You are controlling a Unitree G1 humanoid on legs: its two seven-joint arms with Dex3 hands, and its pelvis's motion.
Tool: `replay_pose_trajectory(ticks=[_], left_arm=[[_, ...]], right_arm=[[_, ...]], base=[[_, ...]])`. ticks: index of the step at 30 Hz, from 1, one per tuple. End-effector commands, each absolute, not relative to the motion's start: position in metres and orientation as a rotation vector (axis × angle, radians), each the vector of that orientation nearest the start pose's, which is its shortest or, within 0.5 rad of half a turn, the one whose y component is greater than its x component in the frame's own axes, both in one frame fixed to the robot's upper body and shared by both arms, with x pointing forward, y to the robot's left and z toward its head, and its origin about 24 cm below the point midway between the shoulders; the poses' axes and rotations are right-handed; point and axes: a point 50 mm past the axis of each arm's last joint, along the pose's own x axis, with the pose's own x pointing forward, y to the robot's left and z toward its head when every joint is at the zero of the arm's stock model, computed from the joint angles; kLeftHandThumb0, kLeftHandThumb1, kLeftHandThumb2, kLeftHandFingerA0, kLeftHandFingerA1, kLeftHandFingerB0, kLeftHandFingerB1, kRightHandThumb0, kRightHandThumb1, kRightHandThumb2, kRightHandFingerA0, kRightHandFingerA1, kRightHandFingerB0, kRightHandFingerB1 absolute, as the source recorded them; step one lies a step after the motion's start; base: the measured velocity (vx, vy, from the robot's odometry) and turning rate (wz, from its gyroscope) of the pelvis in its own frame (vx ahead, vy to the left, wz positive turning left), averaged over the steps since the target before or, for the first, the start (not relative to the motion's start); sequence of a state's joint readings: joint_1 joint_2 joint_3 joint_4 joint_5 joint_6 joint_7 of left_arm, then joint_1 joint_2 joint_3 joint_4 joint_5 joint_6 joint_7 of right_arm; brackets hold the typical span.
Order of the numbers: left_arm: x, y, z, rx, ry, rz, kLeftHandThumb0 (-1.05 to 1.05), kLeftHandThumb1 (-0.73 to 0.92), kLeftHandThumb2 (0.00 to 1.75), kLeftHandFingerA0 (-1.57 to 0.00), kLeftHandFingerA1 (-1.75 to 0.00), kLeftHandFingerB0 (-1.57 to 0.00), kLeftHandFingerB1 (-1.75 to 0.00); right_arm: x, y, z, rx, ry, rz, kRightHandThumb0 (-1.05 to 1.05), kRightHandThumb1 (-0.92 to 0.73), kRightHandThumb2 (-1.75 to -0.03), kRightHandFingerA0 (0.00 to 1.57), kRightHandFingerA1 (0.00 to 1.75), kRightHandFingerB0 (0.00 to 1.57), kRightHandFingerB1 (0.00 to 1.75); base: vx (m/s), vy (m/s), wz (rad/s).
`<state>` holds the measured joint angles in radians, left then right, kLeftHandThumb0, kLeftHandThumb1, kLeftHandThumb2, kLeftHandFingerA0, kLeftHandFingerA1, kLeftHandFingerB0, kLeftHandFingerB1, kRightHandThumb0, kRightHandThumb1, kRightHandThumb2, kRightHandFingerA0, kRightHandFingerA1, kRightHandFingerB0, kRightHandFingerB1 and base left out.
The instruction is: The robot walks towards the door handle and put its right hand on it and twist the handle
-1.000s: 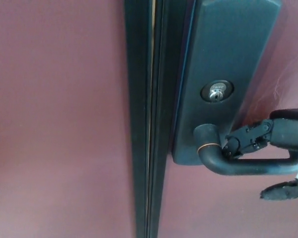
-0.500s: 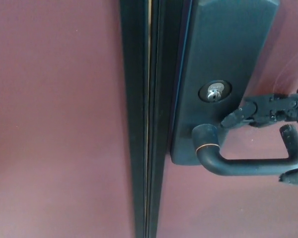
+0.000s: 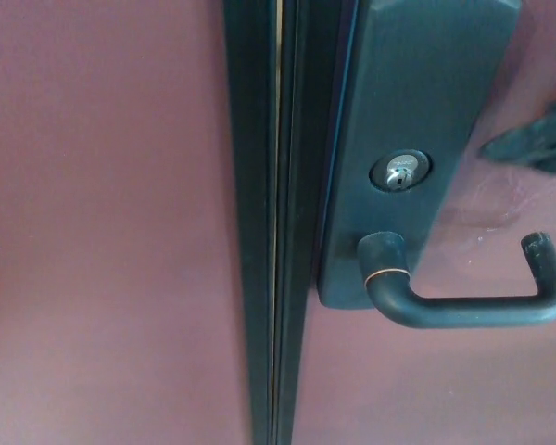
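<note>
Looking through the head view, you have the door handle (image 3: 463,301) right in front of you, low and right of centre, and nothing is touching it: the approach looks done, and the right hand has already been on the lever and has since lifted off it. Only a dark, blurred scrap of the right robot hand (image 3: 536,144) shows at the upper right edge, well above the lever and clear of it; you cannot tell whether its fingers are spread or pressed together. The left robot hand is not in view. The handle is a smooth, dark metal bar of round section, level, curving out of a collar with a thin copper-coloured ring, its far tip bent upward. It sits on a tall, dark, matte backplate (image 3: 417,111) with rounded corners, carrying a bright silvery keyhole cylinder (image 3: 400,173). The door face (image 3: 102,222) is flat, dull reddish-brown, and a dark vertical frame strip (image 3: 276,222) runs beside the plate.
</note>
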<state>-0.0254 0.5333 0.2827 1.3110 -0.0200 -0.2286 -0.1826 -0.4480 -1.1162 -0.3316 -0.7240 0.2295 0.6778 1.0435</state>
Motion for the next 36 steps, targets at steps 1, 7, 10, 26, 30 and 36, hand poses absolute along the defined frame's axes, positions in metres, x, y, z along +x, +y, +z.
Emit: replay_pose_trajectory(ticks=[1, 7, 10, 26, 30, 36], left_arm=[[0.104, 0.366, -0.096, 0.228, 0.950, 0.361, -0.25, 0.53, 0.56, -0.72, -0.52, -0.62, -0.44], [0.104, 0.366, -0.096, 0.228, 0.950, 0.361, -0.25, 0.53, 0.56, -0.72, -0.52, -0.62, -0.44], [0.104, 0.366, -0.096, 0.228, 0.951, 0.361, -0.25, 0.53, 0.56, -0.72, -0.52, -0.62, -0.44], [0.095, 0.363, -0.101, 0.230, 0.987, 0.336, -0.24, 0.54, 0.56, -0.71, -0.52, -0.62, -0.44], [0.092, 0.362, -0.103, 0.224, 0.999, 0.339, -0.24, 0.53, 0.56, -0.71, -0.52, -0.61, -0.44], [0.091, 0.359, -0.105, 0.221, 1.003, 0.324, -0.26, 0.53, 0.56, -0.70, -0.52, -0.61, -0.43]], right_arm=[[0.180, -0.227, 0.325, -1.019, -0.157, 0.728, -0.54, -0.47, -0.73, 0.07, 0.35, 0.06, 0.35], [0.177, -0.229, 0.325, -1.015, -0.158, 0.733, -0.54, -0.47, -0.73, 0.07, 0.35, 0.06, 0.35], [0.177, -0.229, 0.325, -1.013, -0.157, 0.735, -0.54, -0.47, -0.73, 0.07, 0.35, 0.06, 0.35], [0.049, -0.351, 0.274, -0.634, -0.002, 0.294, -0.25, -0.41, -0.93, 0.08, 0.52, 0.06, 0.49], [0.033, -0.374, 0.247, -0.476, 0.092, 0.226, -0.23, -0.40, -0.93, 0.12, 0.53, 0.11, 0.51], [0.029, -0.386, 0.192, -0.358, 0.263, 0.231, -0.42, -0.57, -0.58, 0.27, 0.32, 0.29, 0.32]], base=[[0.00, 0.000, 0.00], [0.00, 0.000, 0.00], [0.00, 0.000, 0.00], [0.00, 0.000, 0.00], [0.00, 0.000, 0.00], [0.00, 0.000, 0.00]])
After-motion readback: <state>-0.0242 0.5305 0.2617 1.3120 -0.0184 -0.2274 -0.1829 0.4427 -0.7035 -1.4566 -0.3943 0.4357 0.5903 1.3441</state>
